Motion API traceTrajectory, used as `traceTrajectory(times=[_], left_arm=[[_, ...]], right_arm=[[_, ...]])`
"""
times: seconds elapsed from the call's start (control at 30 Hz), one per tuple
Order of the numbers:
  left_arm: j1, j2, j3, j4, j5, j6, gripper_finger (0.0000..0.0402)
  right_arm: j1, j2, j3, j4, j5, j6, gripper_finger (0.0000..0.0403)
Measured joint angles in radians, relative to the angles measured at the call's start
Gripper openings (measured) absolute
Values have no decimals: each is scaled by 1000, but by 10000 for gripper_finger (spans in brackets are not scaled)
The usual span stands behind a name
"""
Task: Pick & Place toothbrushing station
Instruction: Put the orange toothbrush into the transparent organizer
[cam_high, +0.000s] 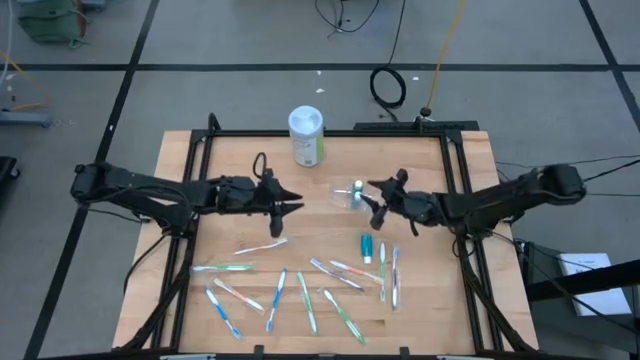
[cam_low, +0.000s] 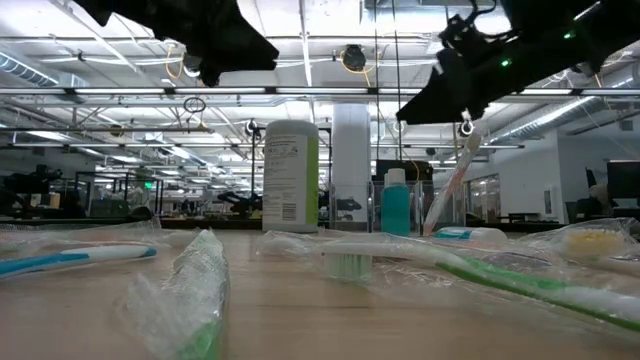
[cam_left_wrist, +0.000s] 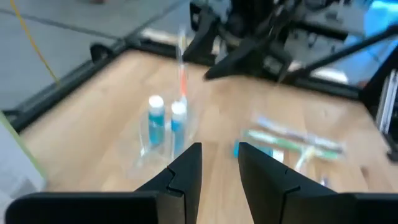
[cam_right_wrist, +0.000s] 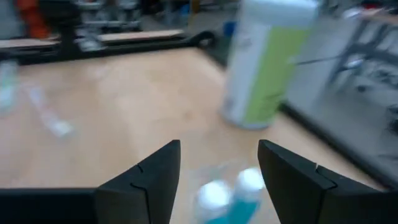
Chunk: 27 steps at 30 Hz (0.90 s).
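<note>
A small clear cup (cam_high: 349, 196) stands upright on the table's middle. Inside it stand two teal toothpaste tubes (cam_left_wrist: 165, 121) and a pink toothbrush (cam_left_wrist: 181, 74), which leans on the rim. My right gripper (cam_high: 376, 203) hangs open just right of and above the cup, with the tubes' white caps (cam_right_wrist: 230, 193) below its fingers. My left gripper (cam_high: 292, 206) hovers open to the cup's left, pointing at it, with nothing between its fingers (cam_left_wrist: 219, 163). Several toothbrushes (cam_high: 300, 290) and another teal tube (cam_high: 367, 247) lie flat on the near half of the table.
A tall white-lidded, green-labelled canister (cam_high: 306, 135) stands behind the cup near the far edge. A black frame (cam_high: 330, 131) runs around the tabletop. Bare wood lies between the cup and the loose toothbrushes, and along the left side.
</note>
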<state>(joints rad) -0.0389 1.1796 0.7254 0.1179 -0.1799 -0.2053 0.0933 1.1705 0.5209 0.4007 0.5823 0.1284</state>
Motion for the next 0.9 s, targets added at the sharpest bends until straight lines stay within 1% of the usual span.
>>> traceTrajectory(times=[0.13, 0.17, 0.27, 0.3, 0.37, 0.5, 0.67, 0.77, 0.83, 0.9], left_arm=[[-18, 53, -1, 22, 5, 0, 108], [-22, 64, -1, 18, 20, -1, 108], [-31, 112, 0, 75, 77, -28, 108], [-34, 126, -2, 83, 92, -41, 108], [-40, 166, -1, 151, 113, -51, 108], [-45, 225, -1, 167, 113, -52, 108], [-46, 242, -2, 86, 111, -52, 108], [-50, 224, -1, 26, 117, -9, 108], [-57, 199, 15, -101, 124, 4, 108], [-65, 185, 38, -275, 119, -36, 108]], right_arm=[[85, -25, 0, -120, -139, 94, 210], [107, -24, -1, -137, -181, 124, 210], [169, -20, -29, -135, -283, 224, 210], [187, -15, -40, -128, -303, 253, 210], [222, -14, -70, -128, -317, 279, 210], [264, -14, -130, -120, -325, 280, 210], [276, -15, -184, -11, -324, 278, 210], [272, -15, -201, 53, -322, 267, 210], [268, -15, -203, 77, -323, 250, 210], [269, -15, -204, 92, -322, 246, 210]])
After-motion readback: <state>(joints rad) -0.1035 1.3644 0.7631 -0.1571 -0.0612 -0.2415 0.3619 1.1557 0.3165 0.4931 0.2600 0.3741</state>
